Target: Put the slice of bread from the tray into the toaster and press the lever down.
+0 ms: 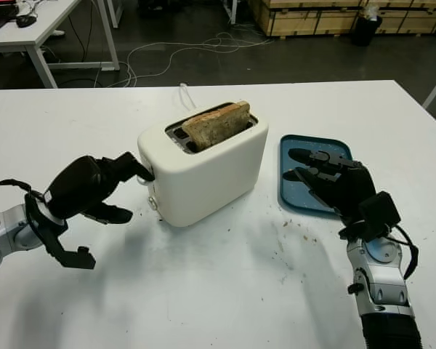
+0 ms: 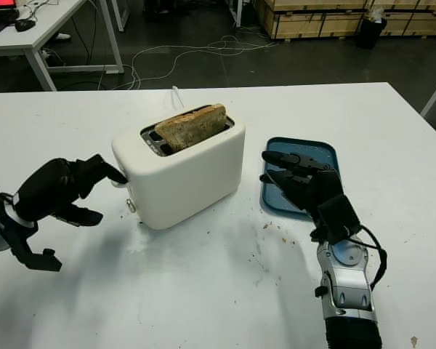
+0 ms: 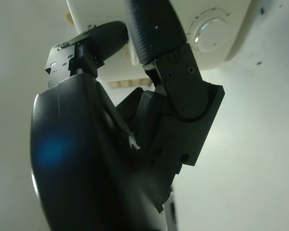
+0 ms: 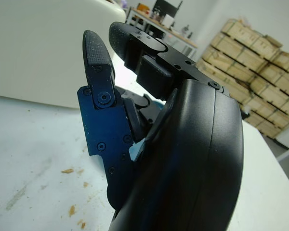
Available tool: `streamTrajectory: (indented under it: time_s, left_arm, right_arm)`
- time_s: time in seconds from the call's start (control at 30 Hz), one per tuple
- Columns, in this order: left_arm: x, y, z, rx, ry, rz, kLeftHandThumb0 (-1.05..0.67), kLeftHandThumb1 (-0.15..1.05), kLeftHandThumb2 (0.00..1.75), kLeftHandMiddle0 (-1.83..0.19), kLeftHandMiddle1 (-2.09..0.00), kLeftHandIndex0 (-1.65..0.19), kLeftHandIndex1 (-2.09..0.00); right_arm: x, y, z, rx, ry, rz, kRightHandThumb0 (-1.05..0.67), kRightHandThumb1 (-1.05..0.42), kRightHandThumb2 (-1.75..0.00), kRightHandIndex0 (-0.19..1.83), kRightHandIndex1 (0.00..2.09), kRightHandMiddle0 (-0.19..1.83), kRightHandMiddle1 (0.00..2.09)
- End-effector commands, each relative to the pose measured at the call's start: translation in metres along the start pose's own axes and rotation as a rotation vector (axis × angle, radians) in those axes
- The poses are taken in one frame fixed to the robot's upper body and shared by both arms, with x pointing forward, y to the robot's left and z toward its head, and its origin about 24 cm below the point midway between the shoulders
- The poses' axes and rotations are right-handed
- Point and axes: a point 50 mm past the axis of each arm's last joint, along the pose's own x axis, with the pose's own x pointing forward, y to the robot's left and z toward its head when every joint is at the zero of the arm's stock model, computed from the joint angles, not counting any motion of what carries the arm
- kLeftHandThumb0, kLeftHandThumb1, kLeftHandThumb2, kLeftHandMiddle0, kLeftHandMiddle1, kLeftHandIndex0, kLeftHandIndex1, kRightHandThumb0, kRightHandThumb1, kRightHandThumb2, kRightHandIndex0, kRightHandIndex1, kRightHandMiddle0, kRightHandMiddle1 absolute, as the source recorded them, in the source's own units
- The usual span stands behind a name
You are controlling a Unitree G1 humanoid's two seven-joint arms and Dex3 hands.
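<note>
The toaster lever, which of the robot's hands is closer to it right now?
Left. The left hand has a fingertip at the lever on the toaster's end face. The right hand is open over the blue tray, on the toaster's far side.

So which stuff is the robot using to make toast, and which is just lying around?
For the job: white plastic toaster; brown slice of bread in its slot; blue rectangular tray; left hand at the toaster's end; right hand, open, over the tray.

Lying about: crumbs; floor cables.
</note>
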Motion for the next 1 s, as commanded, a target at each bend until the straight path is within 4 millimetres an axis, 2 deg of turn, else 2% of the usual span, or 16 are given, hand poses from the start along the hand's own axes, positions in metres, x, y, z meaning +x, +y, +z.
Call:
streamTrajectory:
  time_s: [0.0,0.13,0.23,0.47,0.57,0.67,0.77,0.83,0.97]
  left_arm:
    - [-0.004,-0.005,-0.001,-0.031,0.046,-0.101,-1.05,0.92,0.74,-1.22,-1.75,-0.73,-1.75]
    - [0.000,-0.009,0.001,-0.080,0.077,-0.180,-1.05,0.92,0.72,-1.25,-1.75,-0.89,-1.74]
    - [0.004,-0.017,0.001,-0.115,0.087,-0.212,-1.05,0.92,0.70,-1.23,-1.75,-0.88,-1.70]
    - [0.002,-0.046,-0.004,-0.171,0.171,-0.178,-1.05,0.92,0.69,-1.21,-1.75,-0.96,-1.64]
    - [-0.003,-0.058,-0.010,-0.173,0.256,-0.149,-1.05,0.92,0.73,-1.33,-1.75,-1.09,-1.60]
    - [-0.005,-0.082,-0.014,-0.227,0.362,-0.092,-1.05,0.92,0.70,-1.49,-1.74,-1.22,-1.58]
    - [-0.008,-0.108,-0.015,-0.251,0.467,-0.073,-1.05,0.92,0.67,-1.54,-1.70,-1.38,-1.42]
    - [-0.009,-0.123,-0.013,-0.247,0.501,-0.085,-1.05,0.92,0.67,-1.56,-1.73,-1.48,-1.46]
    - [-0.009,-0.145,-0.008,-0.199,0.511,-0.172,-1.05,0.92,0.64,-1.57,-1.74,-1.46,-1.43]
  right_arm:
    - [0.001,0.000,0.005,0.001,-0.030,0.000,-0.52,-0.92,-0.11,0.85,0.70,1.06,0.00]
    - [0.001,0.000,0.005,0.000,-0.031,-0.004,-0.52,-0.92,-0.11,0.85,0.70,1.06,0.00]
    - [0.000,0.000,0.006,0.001,-0.030,-0.003,-0.53,-0.92,-0.11,0.85,0.70,1.06,0.00]
    - [0.000,-0.003,0.006,-0.014,-0.037,-0.007,-0.52,-0.92,-0.11,0.85,0.69,1.06,0.00]
    - [-0.001,-0.004,0.007,-0.020,-0.035,-0.011,-0.53,-0.92,-0.11,0.85,0.68,1.06,0.00]
    - [-0.002,-0.005,0.006,-0.014,-0.031,-0.002,-0.53,-0.92,-0.11,0.85,0.68,1.05,0.00]
    - [-0.003,-0.007,0.006,-0.018,-0.031,0.003,-0.52,-0.92,-0.10,0.84,0.67,1.05,0.00]
    - [-0.003,-0.008,0.006,-0.021,-0.031,0.005,-0.51,-0.92,-0.10,0.84,0.67,1.05,0.00]
    - [-0.004,-0.010,0.008,-0.035,-0.018,-0.009,-0.53,-0.92,-0.09,0.84,0.68,1.05,0.00]
